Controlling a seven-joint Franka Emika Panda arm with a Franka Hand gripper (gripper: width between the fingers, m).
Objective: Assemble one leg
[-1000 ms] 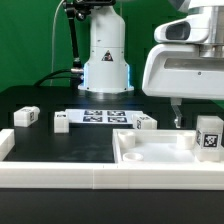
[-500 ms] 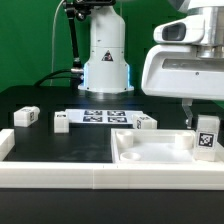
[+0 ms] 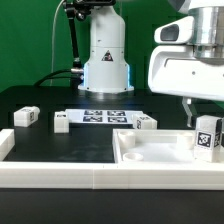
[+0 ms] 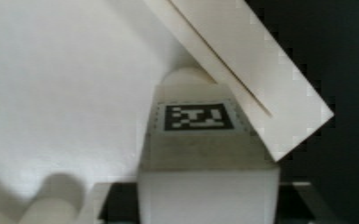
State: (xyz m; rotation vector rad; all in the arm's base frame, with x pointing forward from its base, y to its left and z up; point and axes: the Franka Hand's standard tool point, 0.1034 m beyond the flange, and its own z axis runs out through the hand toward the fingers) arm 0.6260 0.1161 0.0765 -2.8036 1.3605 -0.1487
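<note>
Your gripper (image 3: 198,110) is over the leg (image 3: 208,135) standing on the big white panel (image 3: 150,152) — it's clenched on the leg — other blocks (image 3: 26,117) sit well apart.

Leg (image 3: 209,135) cut by frame edge; jaws possibly hidden behind it.

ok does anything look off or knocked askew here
Nothing stands out. The leg stands upright at the large white panel, under the gripper. Three other legs sit on the table near the marker board, undamaged.
</note>
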